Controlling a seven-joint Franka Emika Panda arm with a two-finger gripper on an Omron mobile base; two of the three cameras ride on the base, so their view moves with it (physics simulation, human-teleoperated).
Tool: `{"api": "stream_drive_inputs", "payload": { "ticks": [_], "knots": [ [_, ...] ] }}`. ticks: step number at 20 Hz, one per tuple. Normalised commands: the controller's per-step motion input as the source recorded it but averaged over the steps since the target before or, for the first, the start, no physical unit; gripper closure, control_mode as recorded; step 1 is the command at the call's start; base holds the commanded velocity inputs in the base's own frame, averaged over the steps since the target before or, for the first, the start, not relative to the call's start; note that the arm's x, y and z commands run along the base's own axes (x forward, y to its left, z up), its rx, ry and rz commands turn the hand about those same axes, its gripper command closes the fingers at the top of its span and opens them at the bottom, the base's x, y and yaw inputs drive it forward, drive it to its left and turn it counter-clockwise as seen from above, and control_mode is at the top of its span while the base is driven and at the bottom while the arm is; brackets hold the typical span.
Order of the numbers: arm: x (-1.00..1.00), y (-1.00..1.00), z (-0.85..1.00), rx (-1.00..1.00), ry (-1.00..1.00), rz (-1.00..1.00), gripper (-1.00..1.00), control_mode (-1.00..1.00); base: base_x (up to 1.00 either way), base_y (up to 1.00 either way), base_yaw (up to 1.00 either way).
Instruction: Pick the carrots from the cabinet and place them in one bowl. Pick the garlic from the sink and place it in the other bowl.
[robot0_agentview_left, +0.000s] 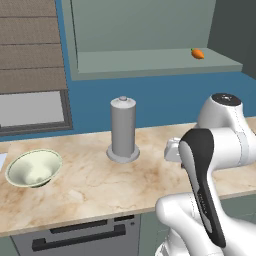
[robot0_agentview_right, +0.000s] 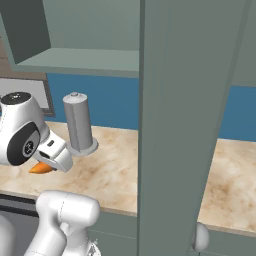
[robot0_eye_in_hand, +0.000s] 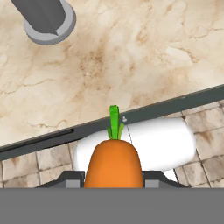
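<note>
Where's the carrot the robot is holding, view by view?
Left base view: the held carrot isn't visible; another carrot lies in the cabinet.
Right base view: held carrot at lower left, under the hand.
Hand view: bottom centre, between the fingers.
Shared landmark: the grey cylinder on the counter.

You are looking at a glossy white arm built of rounded, bulbous segments, with a long black inlay running down the forward link. Its upper joint ends in a dark round cap ringed in white, and from the right base camera a grey disc with small markings sits in the wrist housing.
</note>
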Motion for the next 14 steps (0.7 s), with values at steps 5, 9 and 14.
{"api": "stream_drive_inputs", "payload": {
  "ticks": [5,9,14],
  "knots": [
    [-0.06,0.00,0.00,0.00,0.00,0.00,1.00,-1.00,0.00,0.00,0.00],
    [0.00,0.00,0.00,0.00,0.00,0.00,1.00,1.00,-0.24,0.44,0.05],
    [0.00,0.00,0.00,0.00,0.00,0.00,1.00,1.00,0.13,1.00,0.01]
  ]
}}
